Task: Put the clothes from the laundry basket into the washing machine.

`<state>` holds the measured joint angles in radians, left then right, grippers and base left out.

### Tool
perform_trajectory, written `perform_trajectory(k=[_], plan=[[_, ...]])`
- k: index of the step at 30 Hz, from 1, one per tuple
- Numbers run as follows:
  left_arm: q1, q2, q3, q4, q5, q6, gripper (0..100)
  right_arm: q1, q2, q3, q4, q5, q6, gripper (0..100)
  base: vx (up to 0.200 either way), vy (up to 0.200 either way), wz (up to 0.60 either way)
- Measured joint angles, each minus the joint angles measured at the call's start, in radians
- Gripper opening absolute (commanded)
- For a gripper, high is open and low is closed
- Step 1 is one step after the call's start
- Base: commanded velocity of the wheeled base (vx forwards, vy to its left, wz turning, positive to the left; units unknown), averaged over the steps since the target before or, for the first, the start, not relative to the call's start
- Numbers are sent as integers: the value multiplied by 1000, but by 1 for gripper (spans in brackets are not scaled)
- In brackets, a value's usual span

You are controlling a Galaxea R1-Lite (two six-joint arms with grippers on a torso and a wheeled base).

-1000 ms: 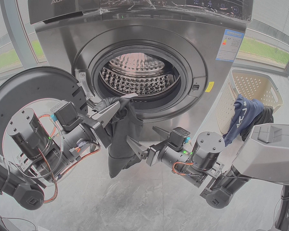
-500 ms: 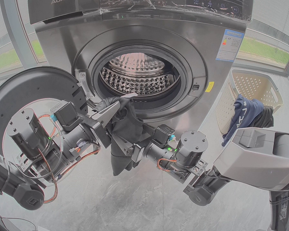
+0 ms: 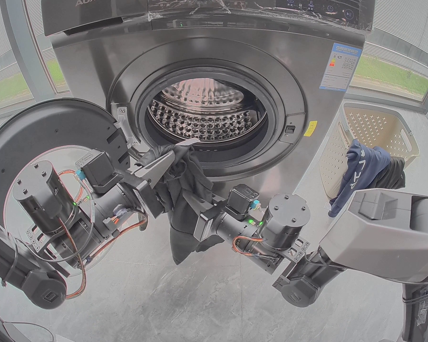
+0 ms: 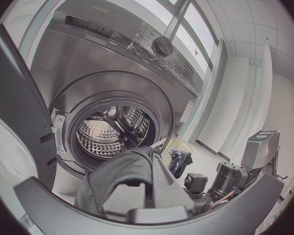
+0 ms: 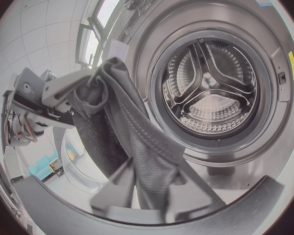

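My left gripper (image 3: 175, 156) is shut on the top of a dark grey garment (image 3: 188, 205), just in front of the lower left rim of the washing machine's open drum (image 3: 204, 110). The cloth hangs down from it toward the floor. My right gripper (image 3: 195, 210) is closing lower down, one finger on each side of the hanging cloth (image 5: 143, 147). In the left wrist view the bunched garment (image 4: 121, 173) covers much of that gripper's left finger. The laundry basket (image 3: 390, 124) stands to the machine's right, with a blue garment (image 3: 361, 167) and a dark one (image 3: 393, 174) draped over its rim.
The machine's round door (image 3: 43, 129) is swung open on the left, behind my left arm. Bare grey floor (image 3: 176, 300) lies in front of the machine. Windows (image 3: 394, 72) run behind the machine and basket.
My right arm has moved left, from clear of the garment to closing its fingers around the hanging cloth. The cloth's lower part has shifted slightly right. The left gripper has kept its hold.
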<state>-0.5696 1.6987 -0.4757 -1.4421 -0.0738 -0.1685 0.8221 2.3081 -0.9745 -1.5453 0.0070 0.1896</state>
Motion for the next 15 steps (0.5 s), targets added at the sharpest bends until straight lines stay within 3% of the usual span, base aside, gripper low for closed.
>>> perform_trajectory(k=[15], plan=[[25,34,3,-59,0,4,0,-66,-187,199,16,-29,-18,0,0,0,0]])
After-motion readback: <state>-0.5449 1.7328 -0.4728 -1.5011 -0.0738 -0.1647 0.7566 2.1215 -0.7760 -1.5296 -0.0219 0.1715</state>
